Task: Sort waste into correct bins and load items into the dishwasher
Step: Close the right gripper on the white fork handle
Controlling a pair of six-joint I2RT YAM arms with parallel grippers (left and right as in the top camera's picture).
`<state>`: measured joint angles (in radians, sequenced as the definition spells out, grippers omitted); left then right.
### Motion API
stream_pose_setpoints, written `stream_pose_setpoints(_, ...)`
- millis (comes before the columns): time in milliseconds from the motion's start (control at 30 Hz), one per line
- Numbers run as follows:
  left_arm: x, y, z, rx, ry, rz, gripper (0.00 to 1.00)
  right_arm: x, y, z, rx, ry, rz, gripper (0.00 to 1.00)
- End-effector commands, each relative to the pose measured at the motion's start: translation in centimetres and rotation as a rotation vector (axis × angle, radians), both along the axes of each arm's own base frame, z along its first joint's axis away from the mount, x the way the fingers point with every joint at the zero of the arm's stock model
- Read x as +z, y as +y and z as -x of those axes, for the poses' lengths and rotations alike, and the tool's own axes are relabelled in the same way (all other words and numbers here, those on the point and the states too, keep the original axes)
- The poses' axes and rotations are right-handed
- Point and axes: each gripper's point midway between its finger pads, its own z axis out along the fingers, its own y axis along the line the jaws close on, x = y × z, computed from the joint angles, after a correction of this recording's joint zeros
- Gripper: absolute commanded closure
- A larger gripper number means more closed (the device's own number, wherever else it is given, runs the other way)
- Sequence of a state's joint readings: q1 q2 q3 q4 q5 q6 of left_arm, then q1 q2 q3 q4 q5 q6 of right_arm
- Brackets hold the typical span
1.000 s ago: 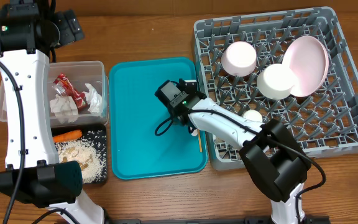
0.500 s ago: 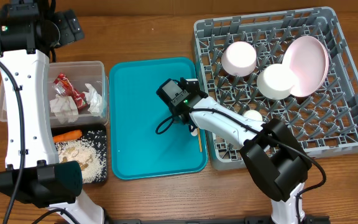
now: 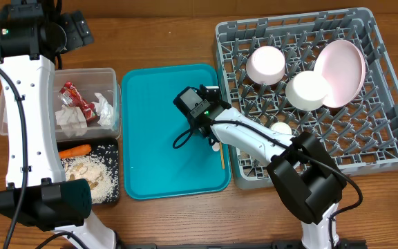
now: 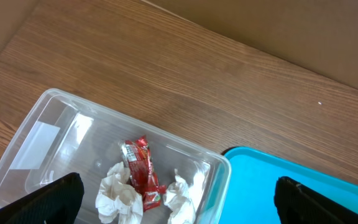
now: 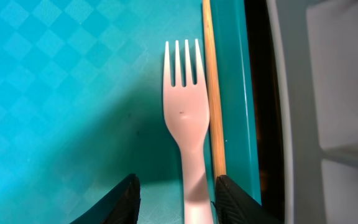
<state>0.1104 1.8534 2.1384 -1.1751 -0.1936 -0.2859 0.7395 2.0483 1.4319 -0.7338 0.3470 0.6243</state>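
R gripper is low on teal tray, jaws apart, straddling handle of white fork, not clamped yet. Thin wooden stick lies tight vs fork's right side, by tray rim next to grey rack. Risk: right fingertip sits about over stick, so closing may pinch both or flick stick off, & flat fork may slip off-centre. L gripper is wide open, empty, over clear tub.

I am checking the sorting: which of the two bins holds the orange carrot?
The shallow black tray, where the carrot lies beside beige crumbs. The clear tub instead holds white napkins and a red wrapper.
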Motion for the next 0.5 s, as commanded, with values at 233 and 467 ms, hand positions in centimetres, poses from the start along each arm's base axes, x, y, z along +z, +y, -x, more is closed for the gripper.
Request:
stream_pose_setpoints(233,1.6,-0.2,0.1,0.001,-0.043,0.007,0.00,0.2,0.2,-0.2,0.002,-0.008,-0.022,0.61)
stream_pose_setpoints(467,1.6,-0.2,0.1,0.002,-0.043,0.007,0.00,-0.1,0.3,-0.2,0.002,-0.005,-0.025,0.65)
